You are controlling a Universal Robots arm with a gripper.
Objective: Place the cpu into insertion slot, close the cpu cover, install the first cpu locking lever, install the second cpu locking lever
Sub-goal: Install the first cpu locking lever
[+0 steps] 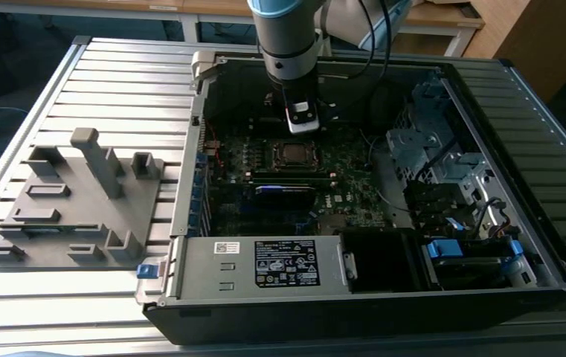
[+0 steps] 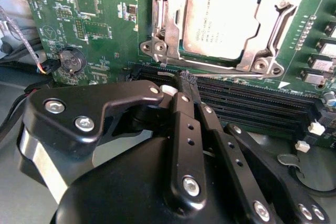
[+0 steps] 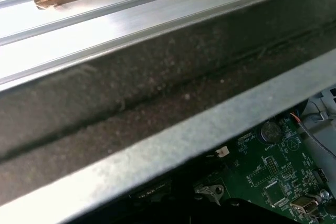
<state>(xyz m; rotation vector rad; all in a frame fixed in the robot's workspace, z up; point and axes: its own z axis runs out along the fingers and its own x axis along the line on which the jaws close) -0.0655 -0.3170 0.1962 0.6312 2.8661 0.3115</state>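
Ribbed aluminium surface (image 1: pixel 24 97), with an open computer case (image 1: pixel 362 312) lying on its side on it. Grey fixture tray (image 1: pixel 74 223) sits beside the case, on the exterior view's left.

You have the arm (image 1: pixel 288 37) reaching straight down into the case, with the hand (image 1: pixel 303 125) low over the green motherboard (image 1: pixel 352 201). The hand hangs just beside the processor socket, on the side toward the case's far wall.

Second wrist view: the cpu (image 2: pixel 223 19) is seated in its socket, dull metal top facing up. The cpu cover (image 2: pixel 170 24) lies flat around it, and the chip shows through the cover's window. You cannot tell from here how the locking levers stand.

Same view: the black fingers (image 2: pixel 181 124) are pressed together at the tips, with nothing between them. The tips sit over the long dark memory slots (image 2: pixel 252 103), near the socket's edge but apart from the cover. A coin cell (image 2: pixel 71 60) sits on the board off to one side.

First wrist view: you look along the case's grey metal wall (image 3: pixel 157 150), with a corner of the board beneath it.
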